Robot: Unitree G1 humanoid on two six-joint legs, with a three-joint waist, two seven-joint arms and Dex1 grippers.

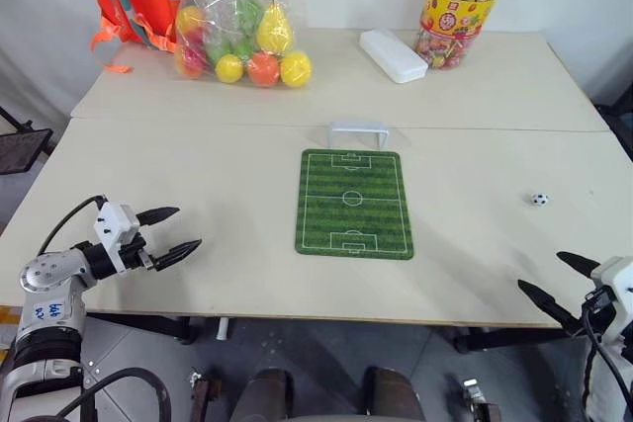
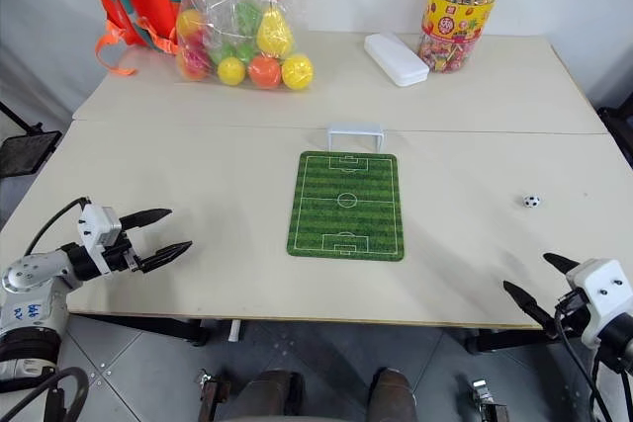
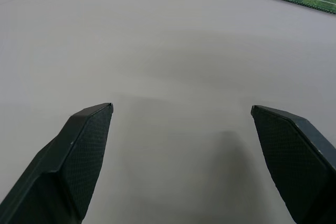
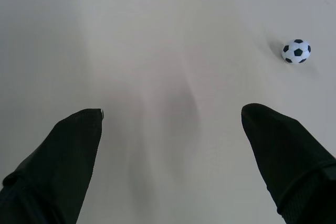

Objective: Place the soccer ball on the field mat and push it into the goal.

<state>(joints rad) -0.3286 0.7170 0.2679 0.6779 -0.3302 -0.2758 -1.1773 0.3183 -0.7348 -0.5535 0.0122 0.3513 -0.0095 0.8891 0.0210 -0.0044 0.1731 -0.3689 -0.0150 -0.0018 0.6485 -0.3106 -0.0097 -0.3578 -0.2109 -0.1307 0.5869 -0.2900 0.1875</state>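
Soccer ball (image 1: 539,199) on table (image 1: 198,160), 3 o'clock of field mat (image 1: 354,204); right tool (image 1: 560,285) released, empty; approach from above, pinch gently

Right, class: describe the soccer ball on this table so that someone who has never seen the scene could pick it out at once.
Start at the green field mat in the middle of the table, then look to its right across bare tabletop. There, alone and ahead of the right gripper, lies the soccer ball. It is tiny and white with black patches, unlike the bigger plain yellow, orange and green balls bagged at the far left.
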